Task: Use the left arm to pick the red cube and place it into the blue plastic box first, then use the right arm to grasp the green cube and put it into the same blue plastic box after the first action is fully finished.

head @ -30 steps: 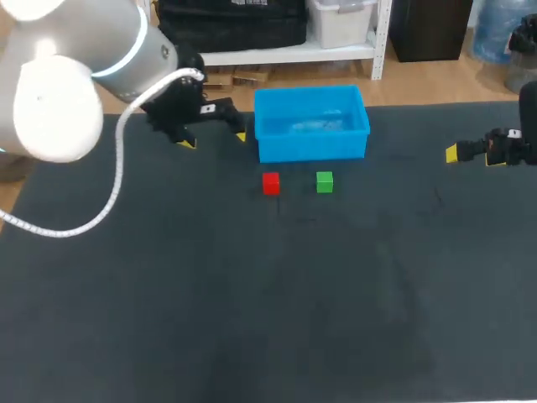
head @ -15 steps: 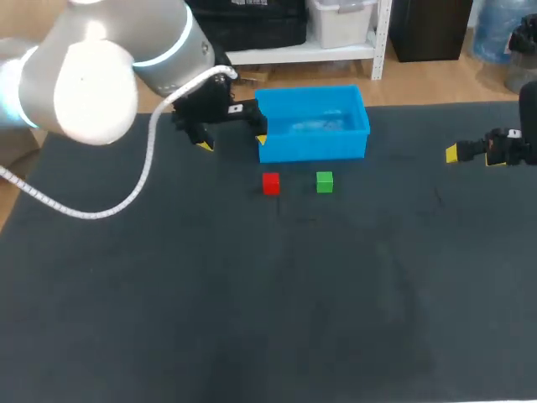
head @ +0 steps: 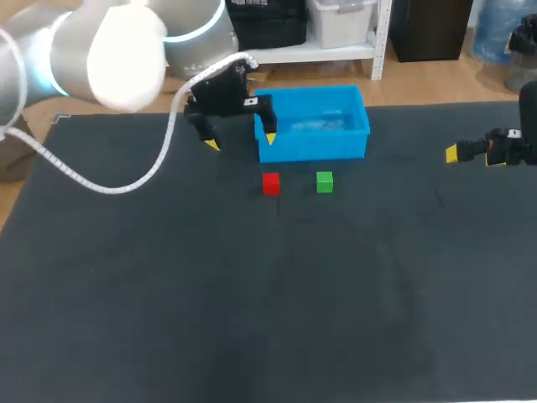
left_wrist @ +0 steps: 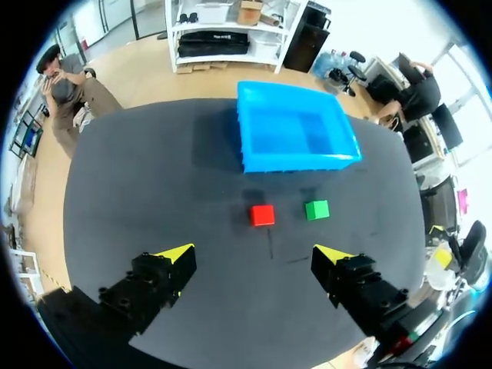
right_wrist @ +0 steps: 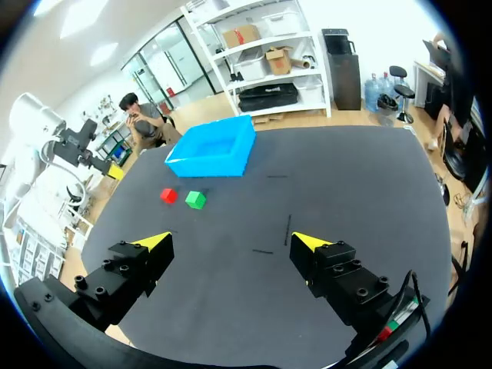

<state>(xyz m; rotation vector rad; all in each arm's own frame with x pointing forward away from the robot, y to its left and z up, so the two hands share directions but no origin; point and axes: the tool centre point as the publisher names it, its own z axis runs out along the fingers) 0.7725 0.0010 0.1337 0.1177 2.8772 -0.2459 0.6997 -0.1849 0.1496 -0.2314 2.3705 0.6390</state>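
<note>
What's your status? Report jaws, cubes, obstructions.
Left jaws open, empty, at box left end. Right jaws open, empty, far right. Red cube, green cube on table before box, untouched. Nothing in the way.

Dark table (head: 252, 319). Blue box (head: 312, 149) near far edge. Red cube (head: 270, 183), green cube (head: 325, 181) side by side just before box, not touching.

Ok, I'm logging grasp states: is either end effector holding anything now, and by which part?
Nothing is held. The left end effector and right end effector are open and empty; the red cube and green cube lie on the table.
</note>
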